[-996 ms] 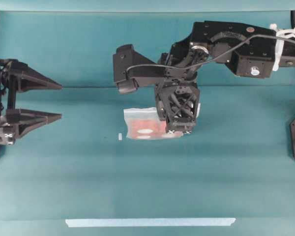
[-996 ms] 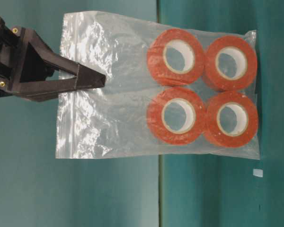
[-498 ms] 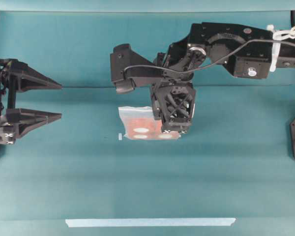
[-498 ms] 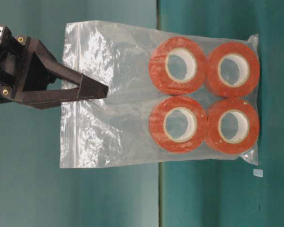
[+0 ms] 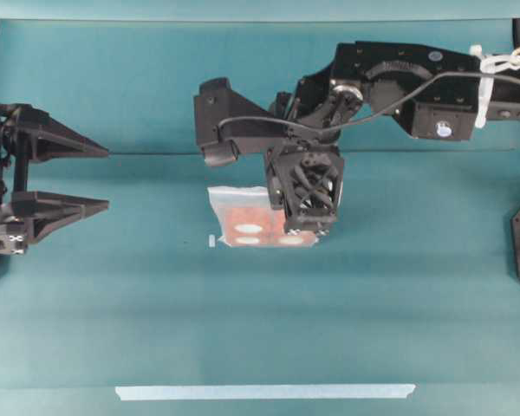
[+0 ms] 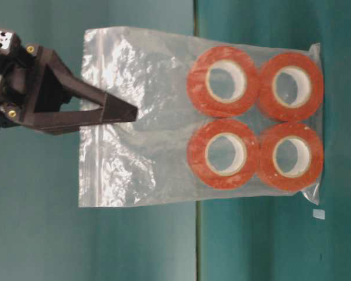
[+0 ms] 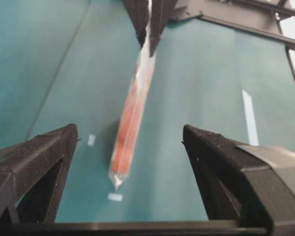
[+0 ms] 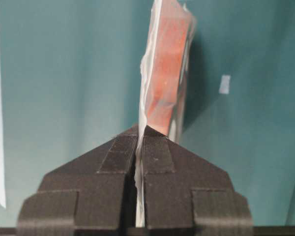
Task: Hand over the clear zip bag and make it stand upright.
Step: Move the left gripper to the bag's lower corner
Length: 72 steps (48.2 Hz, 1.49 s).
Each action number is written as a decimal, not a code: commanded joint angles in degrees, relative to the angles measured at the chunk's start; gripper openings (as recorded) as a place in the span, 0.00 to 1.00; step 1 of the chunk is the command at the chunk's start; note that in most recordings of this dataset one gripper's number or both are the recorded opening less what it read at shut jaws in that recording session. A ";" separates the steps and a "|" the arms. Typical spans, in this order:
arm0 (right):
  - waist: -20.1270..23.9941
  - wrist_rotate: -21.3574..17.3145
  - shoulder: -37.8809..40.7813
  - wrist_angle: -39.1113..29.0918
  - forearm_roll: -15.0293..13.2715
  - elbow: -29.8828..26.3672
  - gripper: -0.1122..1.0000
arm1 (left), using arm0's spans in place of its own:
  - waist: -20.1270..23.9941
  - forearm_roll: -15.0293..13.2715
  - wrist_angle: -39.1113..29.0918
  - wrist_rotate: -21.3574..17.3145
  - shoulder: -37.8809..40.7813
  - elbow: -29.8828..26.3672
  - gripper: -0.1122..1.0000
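Bag (image 5: 243, 221), clear and crinkly, is held edge-on under the right gripper (image 5: 303, 227) near the middle of the table (image 5: 260, 321), just toward 12 o'clock of centre in the overhead view. The right gripper's jaws are pressed together on the bag's zip edge; the right wrist view shows the plastic pinched in the slit between the two pads (image 8: 119, 156), with the bag (image 8: 164, 69) dropping away from them. In the table-level view, which is turned on its side, the bag (image 6: 158, 117) runs long from the zip strip at 9 o'clock to its bottom edge at 3 o'clock, and the gripper (image 6: 126, 111) comes in from 9 o'clock to grip that zip end. Four orange-red rolls (image 6: 254, 120) sit two by two at the bottom end, white cores facing the camera. So the long axis is vertical: zip up, rolls down. The bottom edge is down near the table's level, though I cannot tell if it rests its weight there. The left wrist view shows the bag (image 7: 132, 113) as a thin blade. The left gripper (image 5: 95, 179) waits at 9 o'clock, well apart from the bag, jaws spread wide and holding nothing. A small white scrap (image 5: 211, 241) lies just beside the bag, and a pale tape strip (image 5: 264, 392) runs along the table at 6 o'clock.
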<state>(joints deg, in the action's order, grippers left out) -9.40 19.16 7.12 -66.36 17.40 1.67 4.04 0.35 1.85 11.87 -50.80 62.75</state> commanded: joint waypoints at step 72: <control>1.05 0.00 -0.70 2.81 -1.58 1.32 0.10 | -1.41 0.18 30.32 0.62 54.23 -10.20 0.98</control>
<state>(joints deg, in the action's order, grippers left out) -8.53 19.16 7.03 -63.81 15.73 3.43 2.64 0.44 30.59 12.57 1.85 54.58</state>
